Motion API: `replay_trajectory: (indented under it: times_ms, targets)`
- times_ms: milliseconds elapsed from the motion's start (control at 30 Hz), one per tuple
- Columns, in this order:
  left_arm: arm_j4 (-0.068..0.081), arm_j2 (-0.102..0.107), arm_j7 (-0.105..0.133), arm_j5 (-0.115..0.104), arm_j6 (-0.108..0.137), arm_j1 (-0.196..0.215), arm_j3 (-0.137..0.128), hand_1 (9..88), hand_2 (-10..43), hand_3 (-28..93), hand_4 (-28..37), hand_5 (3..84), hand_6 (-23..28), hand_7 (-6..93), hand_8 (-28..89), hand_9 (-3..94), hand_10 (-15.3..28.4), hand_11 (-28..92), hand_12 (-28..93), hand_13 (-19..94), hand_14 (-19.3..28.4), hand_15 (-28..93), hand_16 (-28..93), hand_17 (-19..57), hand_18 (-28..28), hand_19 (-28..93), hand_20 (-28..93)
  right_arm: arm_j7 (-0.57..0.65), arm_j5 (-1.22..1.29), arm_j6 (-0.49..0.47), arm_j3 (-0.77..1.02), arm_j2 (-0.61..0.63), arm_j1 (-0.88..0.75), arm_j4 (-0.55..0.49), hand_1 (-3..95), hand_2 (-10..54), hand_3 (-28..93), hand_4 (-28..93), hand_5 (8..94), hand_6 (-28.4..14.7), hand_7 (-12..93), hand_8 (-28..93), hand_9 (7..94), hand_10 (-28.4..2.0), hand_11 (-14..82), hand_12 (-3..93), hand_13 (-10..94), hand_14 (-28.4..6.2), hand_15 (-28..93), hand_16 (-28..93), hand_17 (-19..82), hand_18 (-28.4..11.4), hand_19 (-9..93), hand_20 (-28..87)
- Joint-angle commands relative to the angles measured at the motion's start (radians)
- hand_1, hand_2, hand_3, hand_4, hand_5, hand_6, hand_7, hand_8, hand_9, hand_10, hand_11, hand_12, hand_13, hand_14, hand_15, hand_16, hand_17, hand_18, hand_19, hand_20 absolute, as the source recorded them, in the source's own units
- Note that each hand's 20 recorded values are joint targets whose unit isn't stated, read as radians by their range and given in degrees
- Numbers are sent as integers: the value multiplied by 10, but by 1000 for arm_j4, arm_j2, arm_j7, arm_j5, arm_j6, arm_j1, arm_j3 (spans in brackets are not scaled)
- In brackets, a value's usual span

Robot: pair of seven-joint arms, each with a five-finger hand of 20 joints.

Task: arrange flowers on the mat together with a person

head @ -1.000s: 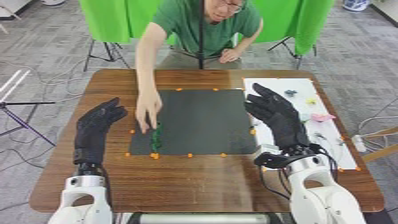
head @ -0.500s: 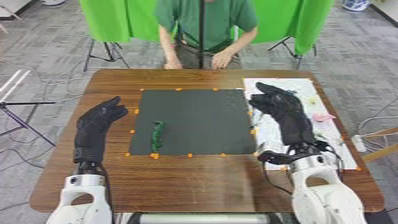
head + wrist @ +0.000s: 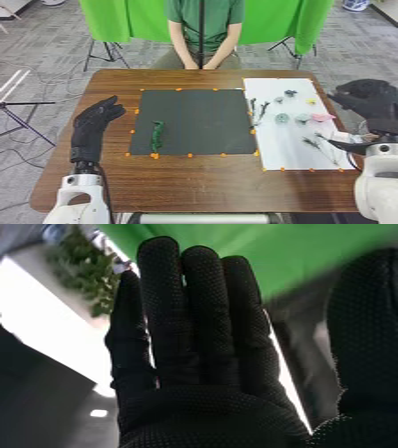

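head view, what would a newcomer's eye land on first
Probably the large dark rectangular mat, with a long green twisted piece lying on its left part. Next, the pink flower on the white rectangular sheet to the right, and the black-gloved right hand beyond that sheet's right edge.

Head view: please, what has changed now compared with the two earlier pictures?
The right hand moved rightward, clear of the white sheet. The person's hand withdrew from the green stem to the table's far edge. The stem and the left hand stayed nearly as they were.
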Motion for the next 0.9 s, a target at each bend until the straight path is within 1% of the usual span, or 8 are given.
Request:
replay_trajectory:
  times_ms: [33, 233, 400, 500, 633, 667, 767, 900]
  targets:
    - [-11, -5, -20, 7, 12, 27, -12, 286, 9, 653, -201, 503, 52, 166, -59, 501, 142, 227, 141, 405, 198, 268, 10, 77, 161, 181, 205, 60, -435, -162, 33, 81, -102, 9, 381, -95, 596, -283, 637, 1, 280, -79, 689, -113, 322, 288, 656, -111, 434, 271, 285, -162, 494, 432]
    - [-11, -1, -27, 9, 10, 27, -10, 286, 9, 652, -200, 503, 52, 165, -59, 500, 143, 226, 140, 404, 198, 269, 10, 76, 161, 182, 205, 121, -442, -248, -7, 116, -77, 61, 393, -95, 577, -283, 652, 2, 273, -75, 700, -114, 318, 293, 668, -109, 446, 279, 292, -167, 509, 448]
    - [-13, 2, -32, 6, 11, 32, -11, 285, 7, 654, -200, 503, 52, 166, -59, 499, 142, 226, 140, 404, 198, 269, 10, 76, 162, 182, 205, 121, -425, -284, -20, 113, -79, 96, 400, -95, 567, -283, 666, 1, 255, -74, 712, -115, 305, 288, 677, -110, 457, 283, 296, -173, 520, 455]
    - [-11, 6, -38, 8, 3, 30, -10, 286, 7, 653, -201, 503, 52, 164, -60, 499, 143, 227, 141, 404, 198, 268, 10, 76, 161, 182, 205, 130, -424, -294, -38, 109, -69, 125, 405, -95, 556, -283, 680, 3, 239, -72, 735, -115, 290, 278, 689, -110, 461, 285, 302, -176, 527, 459]
    - [-11, 8, -36, 7, 4, 29, -7, 286, 8, 653, -200, 502, 53, 165, -58, 499, 143, 226, 140, 403, 198, 269, 10, 75, 162, 182, 204, 135, -418, -295, -59, 112, -54, 160, 413, -95, 531, -283, 698, 1, 218, -72, 761, -117, 271, 268, 698, -110, 462, 291, 305, -179, 531, 466]
    - [-7, 10, -36, 7, -1, 23, -6, 286, 8, 653, -201, 502, 52, 164, -59, 498, 143, 226, 140, 403, 198, 270, 10, 75, 162, 182, 204, 138, -413, -294, -59, 109, -56, 163, 415, -95, 528, -283, 705, 1, 214, -72, 771, -119, 264, 263, 699, -110, 461, 292, 305, -179, 530, 466]
    - [-7, 12, -35, 5, 4, 23, -6, 286, 8, 652, -200, 503, 52, 165, -58, 498, 142, 226, 141, 403, 198, 270, 10, 75, 162, 182, 204, 144, -423, -300, -74, 109, -45, 186, 423, -95, 514, -283, 717, 4, 212, -73, 787, -118, 254, 259, 702, -110, 459, 295, 306, -179, 528, 466]
    - [-11, 6, -39, 6, 7, 30, -4, 286, 8, 652, -201, 502, 53, 164, -58, 499, 143, 226, 140, 403, 197, 270, 10, 75, 162, 183, 204, 160, -450, -267, -91, 105, -42, 215, 422, -95, 519, -283, 725, 4, 206, -76, 795, -117, 246, 254, 705, -110, 457, 298, 307, -180, 524, 466]
